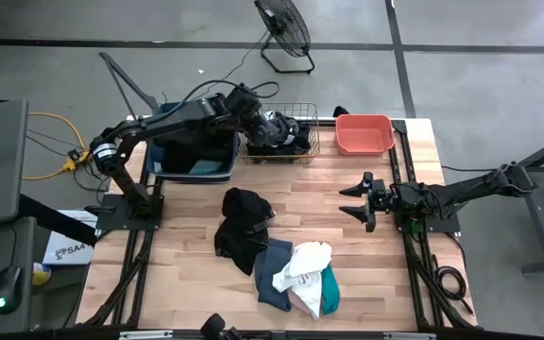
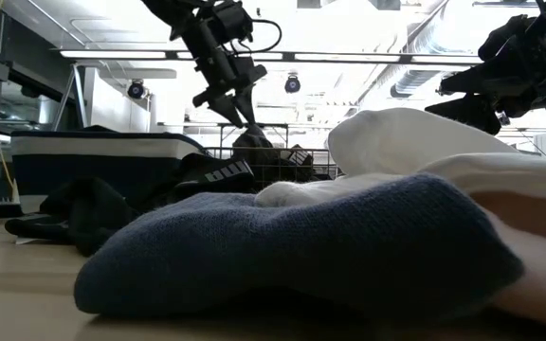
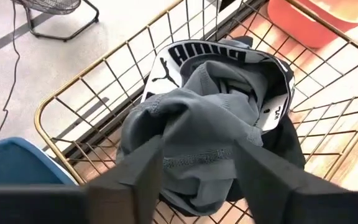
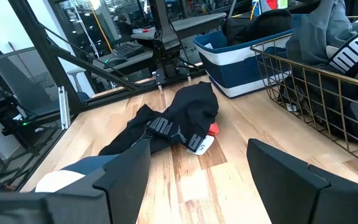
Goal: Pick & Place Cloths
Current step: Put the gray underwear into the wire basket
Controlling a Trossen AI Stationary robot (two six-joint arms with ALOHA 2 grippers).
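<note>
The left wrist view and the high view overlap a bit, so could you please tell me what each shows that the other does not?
Only the left wrist view shows the black lettering on the white waistband under the grey cloth that the left tool is closing on. Only the high view shows the open right tool, the cloth pile and the teal cloth. Both show the wire basket, coral tub, blue tub and fan.

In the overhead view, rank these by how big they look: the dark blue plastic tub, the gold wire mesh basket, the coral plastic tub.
1. dark blue plastic tub, partly under the left arm
2. gold wire mesh basket
3. coral plastic tub
</note>
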